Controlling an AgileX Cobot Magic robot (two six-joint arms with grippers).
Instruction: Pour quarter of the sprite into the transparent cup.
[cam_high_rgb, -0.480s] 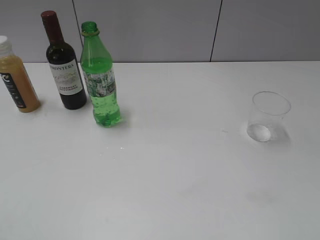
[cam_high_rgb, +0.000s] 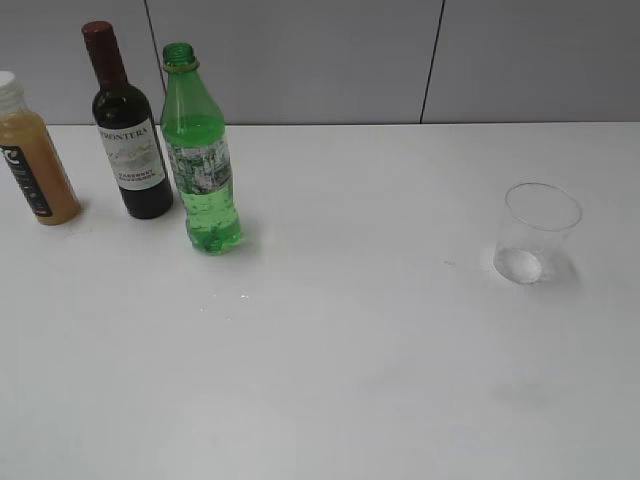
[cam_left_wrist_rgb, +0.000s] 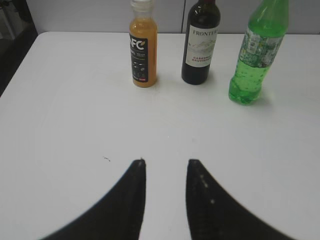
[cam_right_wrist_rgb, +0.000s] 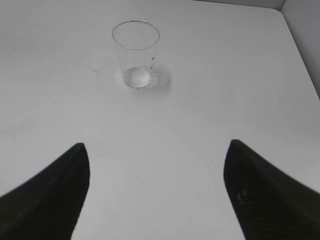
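Observation:
The sprite (cam_high_rgb: 200, 165), a tall green capless bottle with a green-and-white label, stands upright at the back left of the white table; it also shows in the left wrist view (cam_left_wrist_rgb: 255, 55). The transparent cup (cam_high_rgb: 537, 232) stands upright and empty at the right; it also shows in the right wrist view (cam_right_wrist_rgb: 136, 54). My left gripper (cam_left_wrist_rgb: 165, 162) is open and empty, well short of the bottles. My right gripper (cam_right_wrist_rgb: 156, 147) is wide open and empty, short of the cup. Neither gripper shows in the exterior view.
A dark wine bottle (cam_high_rgb: 128, 135) with a white label stands just left of the sprite. An orange juice bottle (cam_high_rgb: 30, 155) stands at the far left. A grey wall runs behind the table (cam_high_rgb: 350, 350). The table's right edge (cam_right_wrist_rgb: 300, 55) lies beyond the cup.

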